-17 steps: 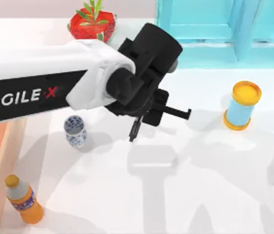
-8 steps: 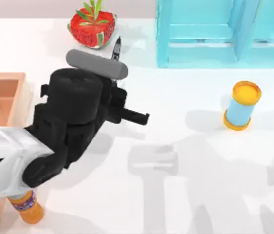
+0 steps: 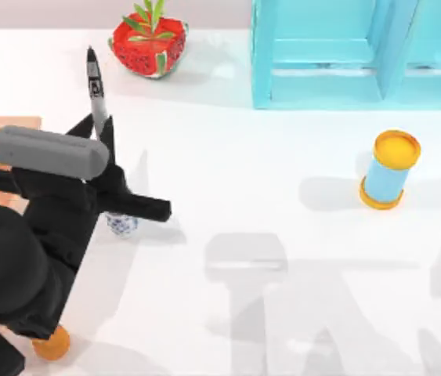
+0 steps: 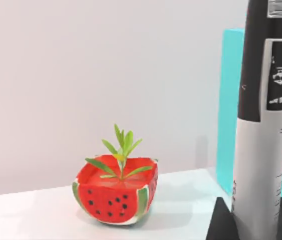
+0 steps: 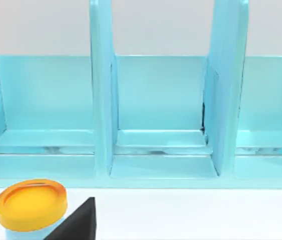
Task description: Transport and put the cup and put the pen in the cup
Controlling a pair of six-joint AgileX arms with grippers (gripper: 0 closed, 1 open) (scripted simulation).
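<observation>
Since half a second ago the left arm has swung toward the tabletop's left edge, carrying the pen [image 3: 96, 90] away from the watermelon planter; the pen now stands nearly upright, tip up, above the cup [image 3: 121, 225]. In the left wrist view the pen [image 4: 262, 130] rises close to the camera, its grey lower barrel wedged between two dark fingers [image 4: 221, 222], so the left pincer [image 3: 103, 145] is clenched on it. The cup sits near the left edge of the tabletop [image 3: 283, 196], about halfway along it, mostly covered by the arm, with just its blue-patterned lower side peeking out; whether the pen's lower end is already inside it is hard to say, as the pincer hides the rim.

An orange bottle [image 3: 50, 343] shows partly under the arm at the front left corner. The watermelon planter [image 3: 149, 41] stands at the back edge, left of the turquoise shelf [image 3: 345, 55]. A light-blue cylinder with yellow ends [image 3: 390, 169] stands toward the right side.

From the right wrist view a dark finger [image 5: 78, 225] of the right pincer points toward the shelf [image 5: 156, 115] and the cylinder [image 5: 30, 205]; I cannot tell how its fingers stand.
</observation>
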